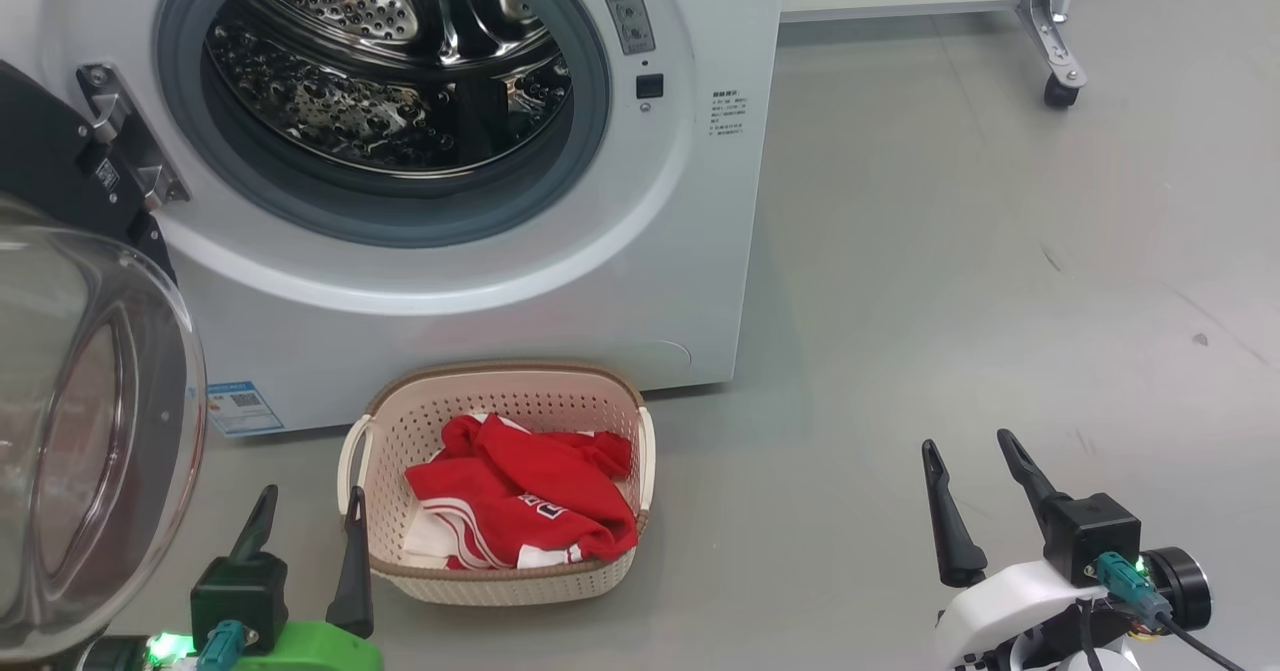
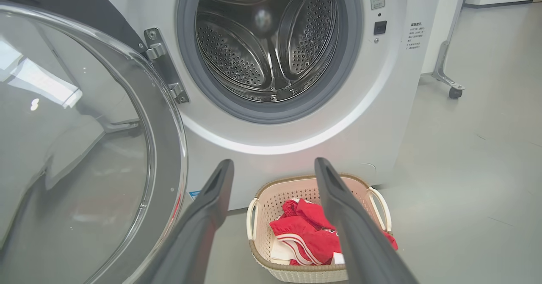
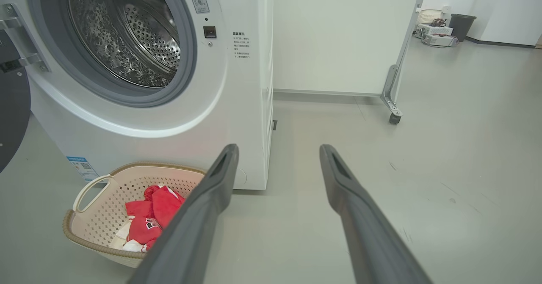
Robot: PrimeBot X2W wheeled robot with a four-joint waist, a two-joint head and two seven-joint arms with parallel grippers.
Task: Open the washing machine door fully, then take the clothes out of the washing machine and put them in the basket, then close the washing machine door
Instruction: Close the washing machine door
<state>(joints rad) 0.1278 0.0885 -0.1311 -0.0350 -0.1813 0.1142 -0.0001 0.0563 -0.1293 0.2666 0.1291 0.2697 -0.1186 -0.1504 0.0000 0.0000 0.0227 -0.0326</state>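
Note:
The white washing machine [image 1: 560, 281] stands with its steel drum [image 1: 390, 61] bare; no fabric shows inside it. Its door [image 1: 90, 421], a black ring around bulging clear glass, is swung wide open at the left, also large in the left wrist view as the door [image 2: 84, 148]. On the floor in front sits the cream basket [image 1: 500, 391] holding the red and white clothes [image 1: 525, 506]. My left gripper [image 1: 312, 496] stands open just left of the basket, beside the door glass. My right gripper [image 1: 968, 448] stands open over bare floor, well right of the basket. Both hold nothing.
A white panel on a metal leg with a caster [image 1: 1060, 91] stands behind and right of the machine. In the right wrist view, a dark bin [image 3: 461, 26] and small boxes sit far back by the wall. Grey floor [image 1: 1000, 251] stretches to the right.

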